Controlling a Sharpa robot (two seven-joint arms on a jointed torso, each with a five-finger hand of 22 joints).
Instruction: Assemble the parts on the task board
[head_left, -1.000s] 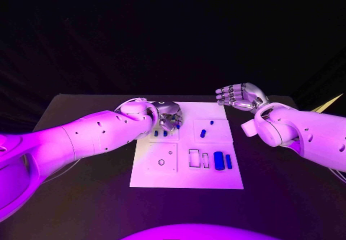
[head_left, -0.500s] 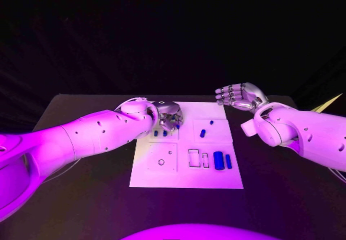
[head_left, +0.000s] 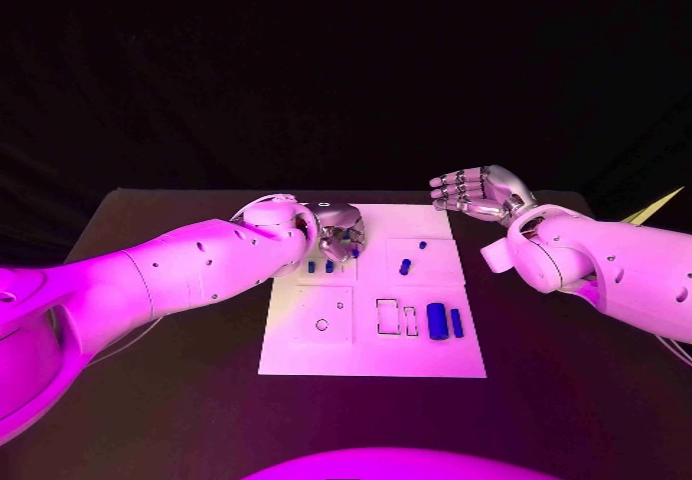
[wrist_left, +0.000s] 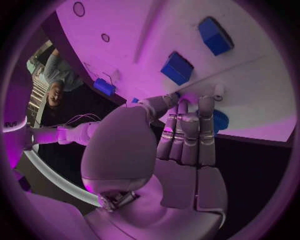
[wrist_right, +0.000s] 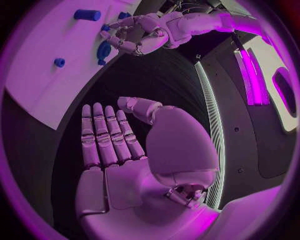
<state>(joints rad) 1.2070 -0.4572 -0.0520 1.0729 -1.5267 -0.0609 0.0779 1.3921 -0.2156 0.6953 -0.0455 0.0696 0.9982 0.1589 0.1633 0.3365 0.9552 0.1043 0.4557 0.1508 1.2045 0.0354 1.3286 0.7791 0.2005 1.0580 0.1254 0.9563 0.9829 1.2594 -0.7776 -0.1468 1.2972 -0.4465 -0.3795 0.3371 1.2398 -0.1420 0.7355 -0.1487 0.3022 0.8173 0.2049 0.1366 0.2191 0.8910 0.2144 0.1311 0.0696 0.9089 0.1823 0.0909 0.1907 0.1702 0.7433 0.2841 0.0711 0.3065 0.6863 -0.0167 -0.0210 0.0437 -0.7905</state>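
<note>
Head view: white board (head_left: 372, 350) lies mid-bench (head_left: 173, 400), long side running away from the robot. Left hand (head_left: 340, 238) sits over the board's far-left corner, fingers curled downward onto the surface there. Two small blue parts (head_left: 320, 267) lie just beside it on the near side; the fingers hide whatever is directly under them. Cannot tell from this view whether the hand holds anything.

Left wrist view adds detail: the left hand (wrist_left: 181, 135) has its fingers together and bent, tips down on the board (wrist_left: 137, 35) near its edge. A round blue part (wrist_left: 220, 121) shows just beside the fingers, partly hidden by them; whether it is pinched or only touched, I cannot tell. Two blue block parts (wrist_left: 178, 68) stand on the board beyond the fingertips.

Right hand (head_left: 480, 192) hovers off the board's far-right corner, above the bench, holding nothing. Right wrist view confirms: palm (wrist_right: 134, 150) flat, fingers extended side by side, released, over dark bench. This view also catches the left hand (wrist_right: 134, 36) across the board (wrist_right: 44, 80), with blue parts (wrist_right: 87, 15) near it.

Elsewhere on the board, head view: a blue part (head_left: 405, 266) in the right-middle square, and two upright blue bars (head_left: 444, 322) in the near-right group beside empty slot outlines (head_left: 389, 316).
</note>
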